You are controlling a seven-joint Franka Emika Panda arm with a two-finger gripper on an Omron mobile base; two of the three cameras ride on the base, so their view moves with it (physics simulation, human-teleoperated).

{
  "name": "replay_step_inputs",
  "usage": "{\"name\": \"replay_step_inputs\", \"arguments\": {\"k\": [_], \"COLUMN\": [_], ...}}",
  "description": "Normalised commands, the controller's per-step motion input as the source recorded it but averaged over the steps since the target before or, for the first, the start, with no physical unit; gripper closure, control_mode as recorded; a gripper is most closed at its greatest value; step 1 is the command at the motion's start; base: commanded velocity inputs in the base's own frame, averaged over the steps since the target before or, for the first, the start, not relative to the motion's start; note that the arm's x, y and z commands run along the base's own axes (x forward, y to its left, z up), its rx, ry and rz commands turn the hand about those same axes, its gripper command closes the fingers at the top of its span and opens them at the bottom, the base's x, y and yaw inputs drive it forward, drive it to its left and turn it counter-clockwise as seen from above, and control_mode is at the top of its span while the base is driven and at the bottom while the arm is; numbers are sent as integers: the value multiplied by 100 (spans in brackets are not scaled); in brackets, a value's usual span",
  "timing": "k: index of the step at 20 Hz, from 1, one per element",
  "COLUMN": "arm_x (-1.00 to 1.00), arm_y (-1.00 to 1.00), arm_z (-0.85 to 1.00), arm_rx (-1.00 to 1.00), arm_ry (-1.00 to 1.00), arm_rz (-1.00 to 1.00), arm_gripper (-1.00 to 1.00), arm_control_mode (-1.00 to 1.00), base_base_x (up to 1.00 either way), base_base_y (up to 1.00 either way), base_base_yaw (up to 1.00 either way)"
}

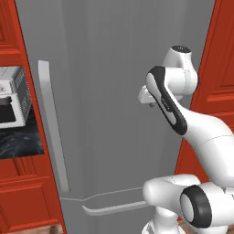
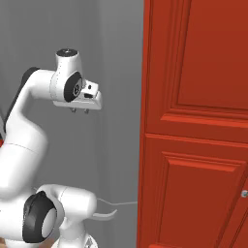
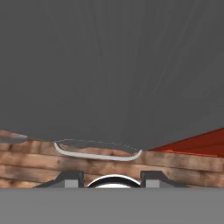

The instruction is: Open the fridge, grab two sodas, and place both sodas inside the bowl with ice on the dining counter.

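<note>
One fridge (image 1: pixel 114 91) handle (image 1: pixel 53 128) runs vertically; door closed.

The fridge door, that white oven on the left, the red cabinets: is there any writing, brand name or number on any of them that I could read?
None: no text can be read anywhere.
The fridge door is plain grey metal, its bar handle unmarked.
The toaster oven shows small knobs, but any markings there are too small to read.
The red cabinets carry only moulded panels.
</note>
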Motion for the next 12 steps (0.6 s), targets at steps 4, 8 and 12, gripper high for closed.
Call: {"name": "replay_step_inputs", "arguments": {"k": [4,8,12], "arm_x": [0,0,0], "arm_y": [0,0,0], "arm_z": [0,0,0], "arm_rx": [0,0,0], "arm_ry": [0,0,0], "arm_rz": [0,0,0], "arm_gripper": [-100,-100,-100], "arm_control_mode": [100,100,100], "base_base_x": [-22,-58,-39], "base_base_y": [1,42,61], "base_base_yaw": [1,0,-1]}}
